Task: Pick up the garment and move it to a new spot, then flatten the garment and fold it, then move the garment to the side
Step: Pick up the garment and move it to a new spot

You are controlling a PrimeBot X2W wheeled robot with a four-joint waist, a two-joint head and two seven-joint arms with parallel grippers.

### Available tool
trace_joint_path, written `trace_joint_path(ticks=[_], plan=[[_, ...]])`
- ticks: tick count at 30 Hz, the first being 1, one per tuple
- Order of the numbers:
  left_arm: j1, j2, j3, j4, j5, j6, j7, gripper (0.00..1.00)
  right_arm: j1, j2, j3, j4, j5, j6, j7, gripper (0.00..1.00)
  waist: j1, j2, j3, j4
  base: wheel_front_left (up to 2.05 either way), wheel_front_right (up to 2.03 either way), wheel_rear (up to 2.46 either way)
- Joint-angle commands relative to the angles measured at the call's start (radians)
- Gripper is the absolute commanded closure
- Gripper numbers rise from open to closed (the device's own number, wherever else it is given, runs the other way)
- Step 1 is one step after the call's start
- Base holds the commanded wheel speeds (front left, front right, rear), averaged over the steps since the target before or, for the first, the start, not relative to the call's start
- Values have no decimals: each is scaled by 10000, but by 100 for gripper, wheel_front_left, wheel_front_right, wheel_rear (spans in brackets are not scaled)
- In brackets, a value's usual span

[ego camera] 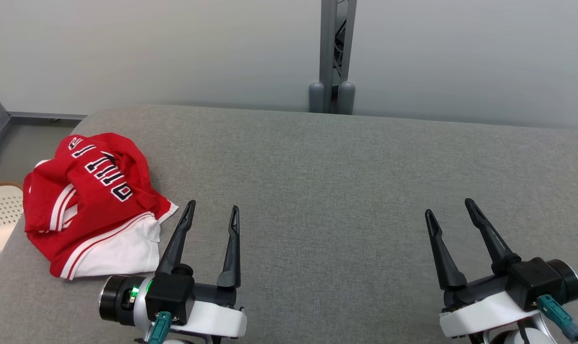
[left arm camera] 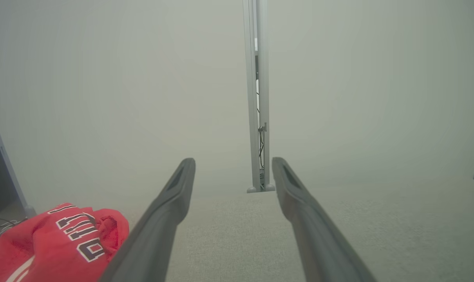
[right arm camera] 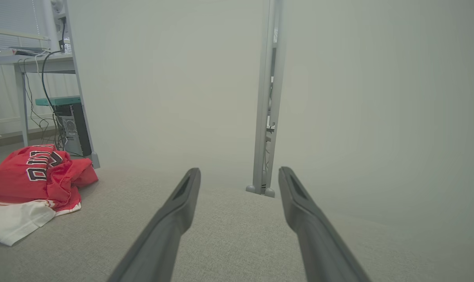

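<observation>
A red sports jersey (ego camera: 90, 200) lies crumpled in a loose heap on the left side of a grey fabric-covered surface (ego camera: 327, 191), close to its left edge and not far from the rounded back corner. Dark lettering outlined in white (creased, upside down in the head view, not readable in full) runs across the upper folds. White stripes edge the red cloth, and a white panel spreads out flatter along the near side of the heap.
</observation>
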Motion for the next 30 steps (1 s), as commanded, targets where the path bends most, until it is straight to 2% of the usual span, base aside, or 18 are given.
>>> trace_joint_path(ticks=[1, 24, 30], plan=[[-172, 46, 28, -31, -2, 90, -44, 0, 63, -57, 17, -34, -16, 18, -49, 0, 0, -1, 7, 223, 0, 0, 0], [83, 43, 169, 55, -344, 601, -44, 0, 153, -184, 445, -182, 86, 17, -32, 0, 0, -1, 166, 2770, 0, 0, 0], [126, 43, 181, 156, -428, 656, -44, 0, 286, -204, 601, 158, 219, 17, -32, 0, 0, -1, 37, 3332, 0, 0, 0]])
